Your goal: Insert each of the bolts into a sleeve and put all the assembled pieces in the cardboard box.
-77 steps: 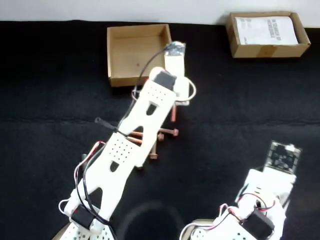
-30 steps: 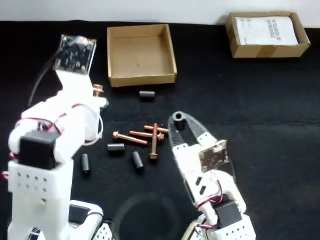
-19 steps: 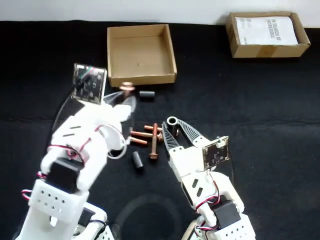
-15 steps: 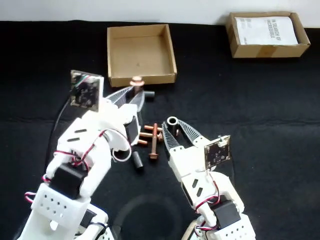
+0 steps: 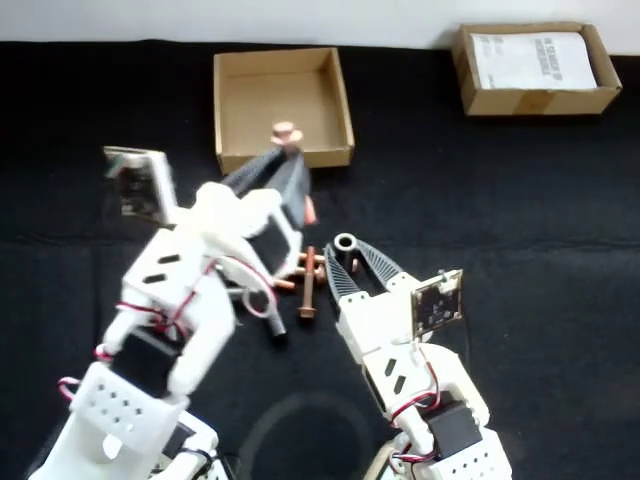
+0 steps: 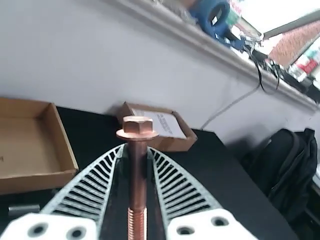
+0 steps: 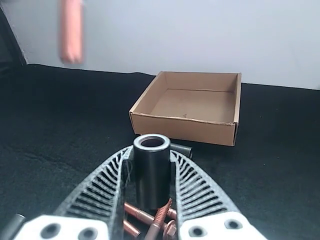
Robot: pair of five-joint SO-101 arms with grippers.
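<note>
Swinging in from the left of the black bench [image 5: 520, 260], your left fingers [image 6: 85, 186] now clamp the copper hex-head bolt [image 6: 136, 165] before the open cardboard box [image 5: 232, 160]; your right fingers [image 7: 100, 192] grip the dark cylindrical sleeve [image 7: 151, 172] upright.

Copper bolt [image 6: 136, 170], head-up, pinched by the left gripper [image 6: 135, 150] — dark sleeve [image 7: 151, 172] upright in the right gripper [image 7: 151, 155]. Loose bolts [image 5: 308, 290] lie at the cardboard box's [image 5: 260, 100] 6 o'clock.

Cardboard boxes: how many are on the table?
2. The empty box sits at the far middle; the box with paper sits at the far right corner. None seems hidden.
</note>
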